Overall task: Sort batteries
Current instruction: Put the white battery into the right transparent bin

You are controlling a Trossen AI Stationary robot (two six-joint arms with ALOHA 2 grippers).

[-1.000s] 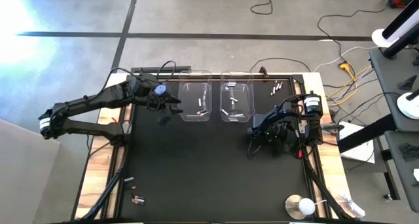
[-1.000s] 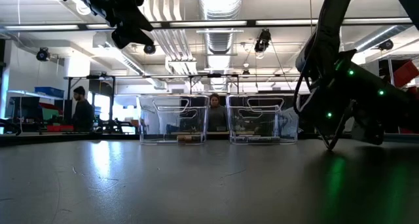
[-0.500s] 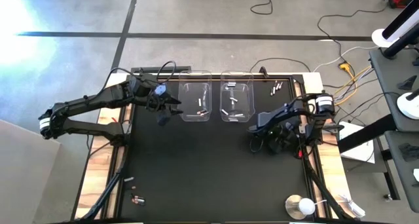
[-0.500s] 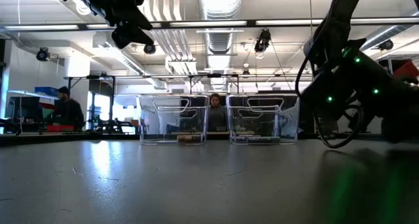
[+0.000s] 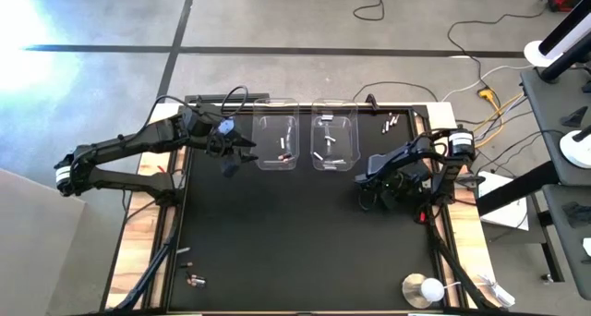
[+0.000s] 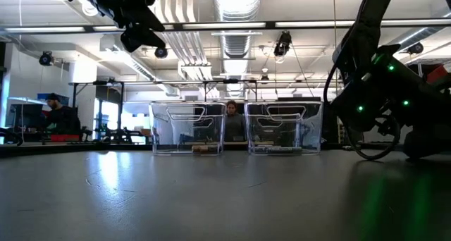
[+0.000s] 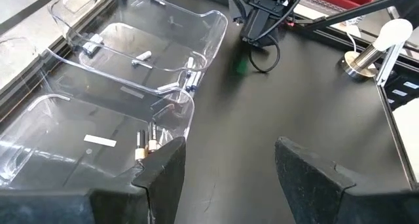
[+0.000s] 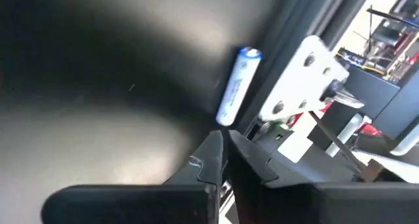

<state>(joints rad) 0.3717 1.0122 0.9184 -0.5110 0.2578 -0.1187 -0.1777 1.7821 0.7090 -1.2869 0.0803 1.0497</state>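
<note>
No readable writing anywhere. Black table point(image 5: 277, 242) in an open workshop, ceiling pipes overhead. Two clear bins point(image 5: 277, 142) at the far edge hold batteries point(image 7: 145, 146). Left gripper point(image 7: 226, 168) beside the left bin, fingers apart. Right gripper point(image 8: 226, 152) near right edge, fingers together, holding nothing; silver-white battery point(image 8: 237, 85) just ahead.

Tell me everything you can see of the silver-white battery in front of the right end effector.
The silver-white cylindrical battery with a blue band at one end lies on its side on the black table mat, close beside the dark frame rail at the mat's edge. Its casing looks like glossy metal, with faint print that is too blurred to read. The right end effector is shut just short of the battery's plain end and holds nothing; whether it touches the battery cannot be told.
</note>
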